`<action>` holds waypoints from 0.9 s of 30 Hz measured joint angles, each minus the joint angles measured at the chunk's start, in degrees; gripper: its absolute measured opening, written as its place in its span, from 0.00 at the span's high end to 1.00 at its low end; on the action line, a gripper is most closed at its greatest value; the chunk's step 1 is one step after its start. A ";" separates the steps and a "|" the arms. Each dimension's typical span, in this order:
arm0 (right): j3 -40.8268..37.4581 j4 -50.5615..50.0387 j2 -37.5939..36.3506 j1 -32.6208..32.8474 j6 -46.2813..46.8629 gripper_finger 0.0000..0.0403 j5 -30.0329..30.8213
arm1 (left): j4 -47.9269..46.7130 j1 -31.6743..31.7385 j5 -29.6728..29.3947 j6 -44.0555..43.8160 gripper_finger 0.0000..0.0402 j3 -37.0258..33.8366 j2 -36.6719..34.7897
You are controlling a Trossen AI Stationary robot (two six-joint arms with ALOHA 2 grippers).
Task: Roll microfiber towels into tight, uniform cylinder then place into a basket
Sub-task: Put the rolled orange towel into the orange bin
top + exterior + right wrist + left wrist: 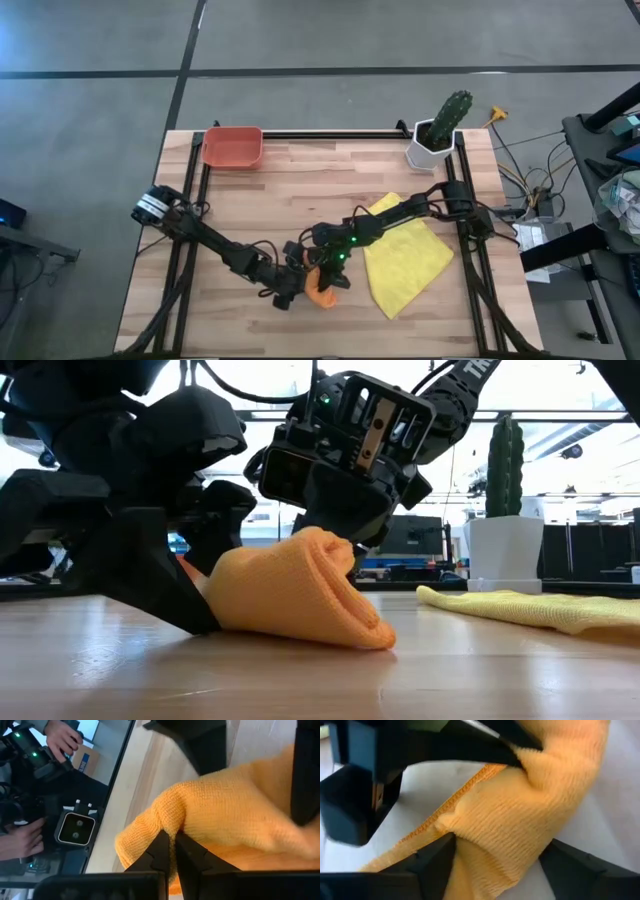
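A: Currently the orange towel (pixel 300 595) sits as a bunched roll on the counter (pixel 250 210), near the front edge, about mid-width. Seen from table height, its folded end points right.

B: And what has hold of it?

A: Only the right arm. The right gripper (pixel 174 851) comes down from above; its fingers (pixel 159 847) are pinched almost together on a fold at the top of the roll. The left gripper (pixel 495 852) meets the roll from the left, with the cloth bulging between its fingers (pixel 432 857), but it is still closing, not yet clamped on the same towel.

B: Where is the second cloth?

A: The yellow towel (pixel 405 262) lies flat and spread on the counter just right of the roll, apart from it.

B: And the basket?

A: The basket (pixel 232 146) is at the far left corner, well apart from both towels.

B: Anything else?

A: A white pot with a cactus (pixel 440 128) stands at the far right corner. A person's hand (pixel 62 739) shows beyond the counter in the right wrist view.
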 joint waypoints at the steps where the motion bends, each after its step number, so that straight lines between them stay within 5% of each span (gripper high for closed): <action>1: -0.02 -0.43 -0.18 0.00 0.02 0.97 -0.02 | -1.00 0.00 -0.12 -0.09 0.40 0.00 -0.12; 11: -0.37 -7.91 -2.58 -0.07 -0.07 0.95 0.05 | -5.81 1.09 5.21 -7.41 0.95 -0.10 -0.35; 27: -1.46 -25.86 -16.74 -0.03 -5.19 0.85 3.96 | -23.22 7.96 16.21 -10.40 0.99 -0.59 -9.71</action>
